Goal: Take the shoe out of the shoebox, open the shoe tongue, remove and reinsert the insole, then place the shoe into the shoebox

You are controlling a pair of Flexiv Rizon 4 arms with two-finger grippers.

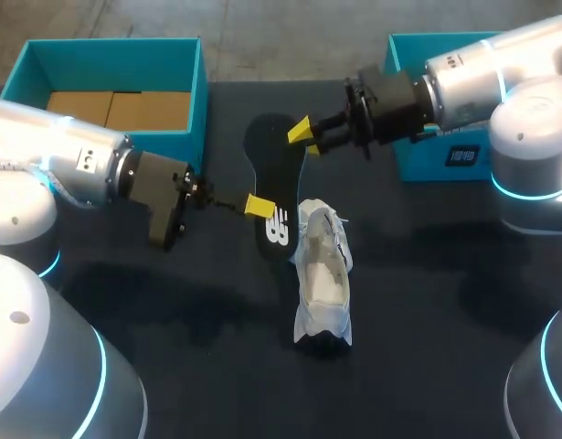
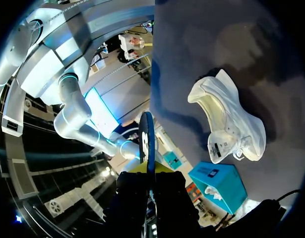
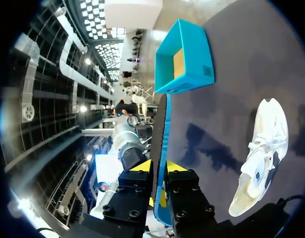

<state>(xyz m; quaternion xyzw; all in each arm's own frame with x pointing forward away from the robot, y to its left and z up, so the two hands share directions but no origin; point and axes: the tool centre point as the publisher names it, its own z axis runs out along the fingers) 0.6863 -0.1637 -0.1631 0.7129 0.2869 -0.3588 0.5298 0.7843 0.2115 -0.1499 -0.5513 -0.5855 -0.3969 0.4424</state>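
- Insole (image 1: 274, 178), black flat foam, held above the dark table (image 1: 427, 302): left tool (image 1: 259, 207) clamped on one end, right tool (image 1: 301, 135) on the other.
- White mesh shoe (image 1: 323, 274) lies on table just beside it.
- Judged step: reinsertion; next move needs one end steered into shoe's opening.

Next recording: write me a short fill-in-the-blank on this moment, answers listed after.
1. The left gripper and the right gripper are each ____ on the black insole.
2. The shoe lying on the table is ____ in colour.
3. The shoe lies ____ the open shoebox at the left.
Missing words: shut; white; outside.
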